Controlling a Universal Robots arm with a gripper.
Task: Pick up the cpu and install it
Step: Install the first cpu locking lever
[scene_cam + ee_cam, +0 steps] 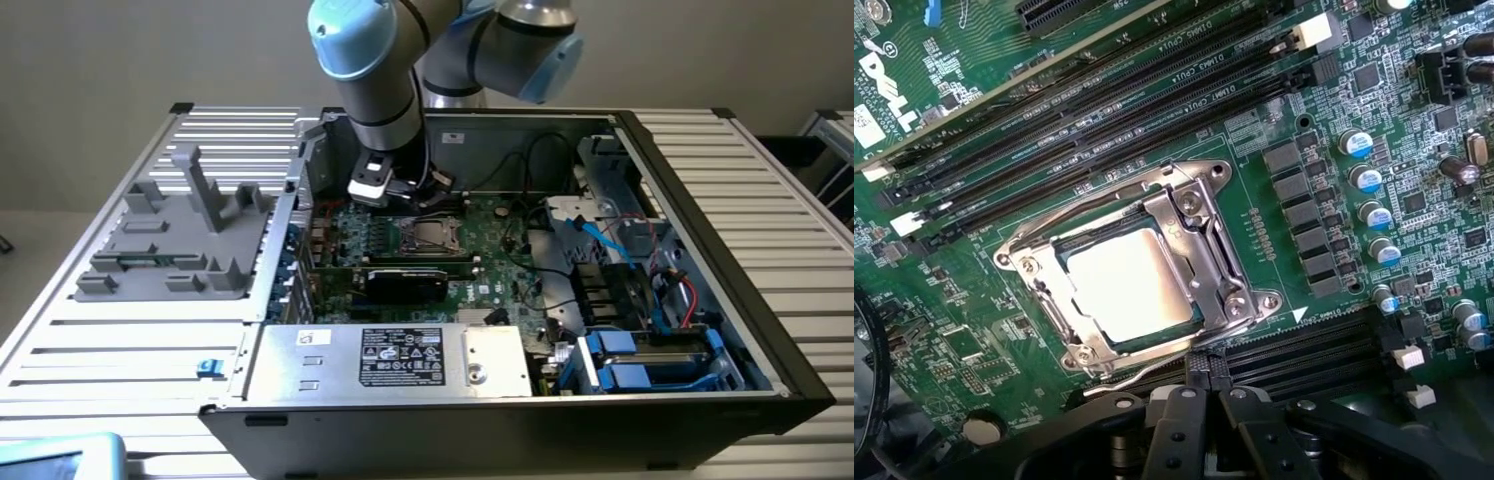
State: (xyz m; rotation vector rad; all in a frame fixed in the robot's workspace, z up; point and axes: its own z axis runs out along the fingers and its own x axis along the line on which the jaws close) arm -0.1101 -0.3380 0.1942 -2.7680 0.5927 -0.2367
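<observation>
Closed claw (1202, 396) at the end of the grey and light-blue arm (380, 100), black fingers (1172, 430) pressed together, gripping no object. Hanging low over the green motherboard (964, 300), just beside the processor socket (1061, 300) and apart from it. Right in front of the fingers, the cpu (1126, 290): lying flat in the socket, dull silver top facing up, with the metal frame (1204, 215) of the socket around its edges. Frame locked down or not: impossible to tell. On both sides of the socket, long black memory slots (1104, 120). Further out on the board, a row of small capacitors (1366, 180) with blue tops. In the exterior view, the same cpu (430, 236) near the middle of the board, with the claw (408, 198) just beyond it, toward the back wall of the case. Nearer to the camera than the cpu, a black graphics card (407, 282), and then a silver power supply box (400, 355) with a white label. At the exterior view's right inside the case, blue drive brackets (654, 365) and blue, red and black cables (597, 238). All of this inside an open black computer case (534, 430), lying on its side on a table (774, 170) of metal slats. At the exterior view's left of the case, a grey plastic fixture (174, 240) with upright posts
</observation>
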